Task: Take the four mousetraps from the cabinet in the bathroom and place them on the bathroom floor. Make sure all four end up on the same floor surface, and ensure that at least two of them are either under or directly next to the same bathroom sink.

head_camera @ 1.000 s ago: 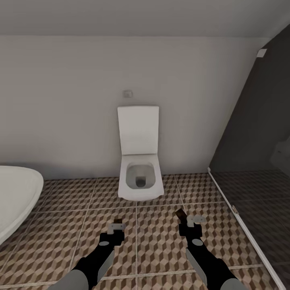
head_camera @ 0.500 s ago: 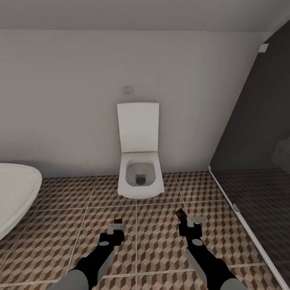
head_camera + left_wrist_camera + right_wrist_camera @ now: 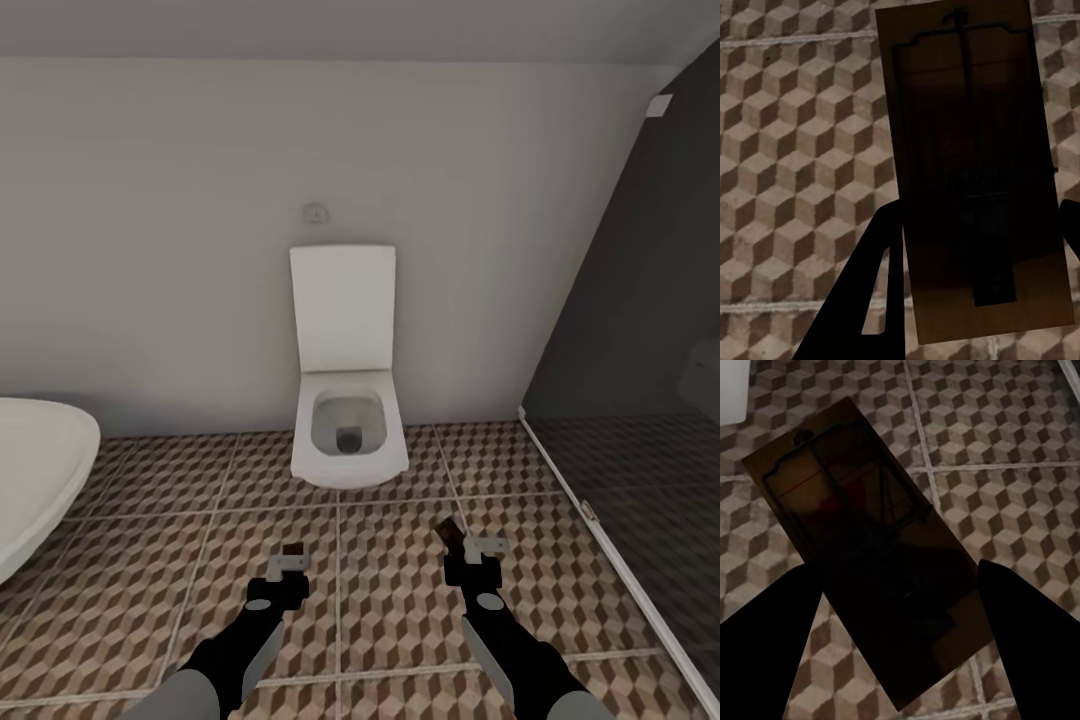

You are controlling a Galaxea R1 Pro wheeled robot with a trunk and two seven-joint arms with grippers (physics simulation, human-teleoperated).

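Both arms reach forward low over the patterned bathroom floor (image 3: 390,590). My left gripper (image 3: 291,556) is shut on a tan mousetrap (image 3: 975,172); the board stands between the dark fingers (image 3: 870,300), its wire frame facing the camera. My right gripper (image 3: 465,545) is shut on a second mousetrap (image 3: 870,555), held at a slant above the tiles, with a faint red mark on it. In the head view each trap is a small brown sliver at the fingertips (image 3: 449,532). The cabinet is out of view.
A white wall-hung toilet (image 3: 347,440) with its lid up stands straight ahead against the pale wall. The white oval sink's rim (image 3: 40,480) juts in at the left. A dark glass shower screen (image 3: 620,400) with a floor rail closes off the right.
The whole picture has shifted slightly, so the toilet sits a little higher in the frame: the camera has moved. Both grippers keep their traps and their places in the view.
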